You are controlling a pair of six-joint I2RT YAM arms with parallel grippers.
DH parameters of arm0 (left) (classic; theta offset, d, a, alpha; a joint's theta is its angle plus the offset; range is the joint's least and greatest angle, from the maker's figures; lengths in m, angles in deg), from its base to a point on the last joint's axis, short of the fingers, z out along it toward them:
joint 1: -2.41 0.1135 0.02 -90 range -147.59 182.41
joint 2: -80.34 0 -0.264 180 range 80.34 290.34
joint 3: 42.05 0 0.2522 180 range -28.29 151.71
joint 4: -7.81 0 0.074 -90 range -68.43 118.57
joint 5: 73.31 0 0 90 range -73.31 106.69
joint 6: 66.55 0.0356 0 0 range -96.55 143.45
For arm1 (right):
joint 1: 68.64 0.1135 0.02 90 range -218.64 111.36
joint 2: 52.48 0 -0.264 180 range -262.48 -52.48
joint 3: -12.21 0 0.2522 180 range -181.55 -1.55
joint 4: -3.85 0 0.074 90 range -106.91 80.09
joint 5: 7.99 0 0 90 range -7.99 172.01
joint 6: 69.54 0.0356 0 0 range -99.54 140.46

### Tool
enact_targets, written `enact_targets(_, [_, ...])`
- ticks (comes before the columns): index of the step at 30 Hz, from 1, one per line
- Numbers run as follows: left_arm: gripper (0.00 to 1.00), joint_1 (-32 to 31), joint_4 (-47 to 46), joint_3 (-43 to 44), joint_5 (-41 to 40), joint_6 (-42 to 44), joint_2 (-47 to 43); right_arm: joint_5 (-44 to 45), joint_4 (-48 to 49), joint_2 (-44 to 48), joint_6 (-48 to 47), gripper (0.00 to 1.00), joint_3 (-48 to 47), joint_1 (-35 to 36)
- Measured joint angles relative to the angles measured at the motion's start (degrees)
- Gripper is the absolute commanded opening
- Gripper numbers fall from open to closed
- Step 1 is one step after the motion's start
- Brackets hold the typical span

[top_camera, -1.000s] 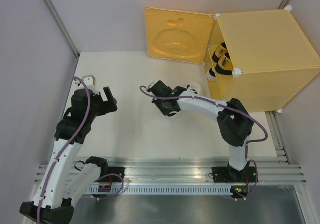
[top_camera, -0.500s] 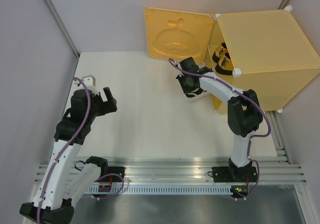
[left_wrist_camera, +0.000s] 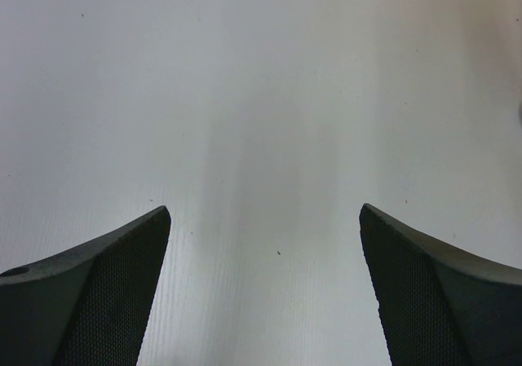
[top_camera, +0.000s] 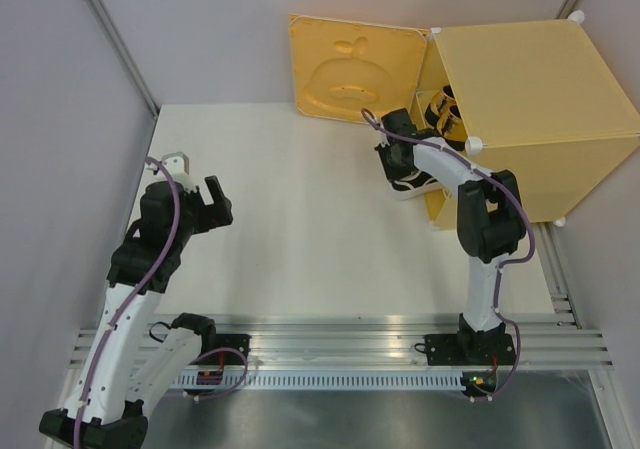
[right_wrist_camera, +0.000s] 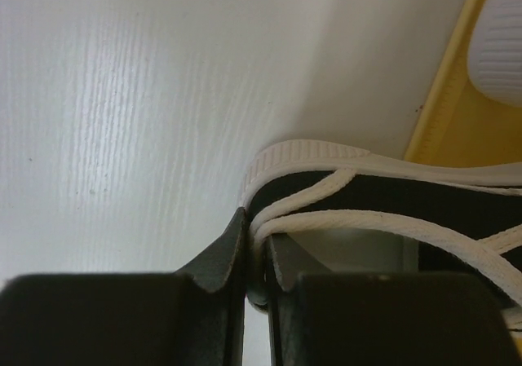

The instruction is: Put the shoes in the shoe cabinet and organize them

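Shoe cabinet (top_camera: 530, 109), a big yellow-orange cube with white corner pieces, fills the far right corner of a booth with pale grey walls (top_camera: 60, 119). Its square door (top_camera: 352, 69) is swung fully open, showing its embossed inner face. A white surface (top_camera: 290, 239) spreads in front, ending at a metal rail (top_camera: 350, 341) on the near side where both arms are bolted.

At the foot of the cabinet's opening, the black shoe (top_camera: 415, 181) with a white sole sits right beside the yellow front edge. The right tool (right_wrist_camera: 254, 235) is above it, closed narrow on the shoe's rim beside a white lace (right_wrist_camera: 326, 188). I cannot tell whether the sole touches the surface.

More shoes (top_camera: 443, 109) show inside the opening.

The left tool (left_wrist_camera: 265, 219) is spread wide over bare surface, well apart from the cabinet.
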Motion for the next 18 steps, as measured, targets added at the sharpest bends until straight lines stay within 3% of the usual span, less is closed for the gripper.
enact_targets(8, [1.0, 0.0, 0.0, -0.2, 0.0, 0.0, 0.2, 7.3, -0.5, -1.7, 0.7, 0.4, -2.8, -0.5])
enact_targets(18, [1.0, 0.0, 0.0, -0.3, 0.3, 0.0, 0.4, 12.0, -0.6, -1.1, 4.9, 0.44, -3.0, 0.1])
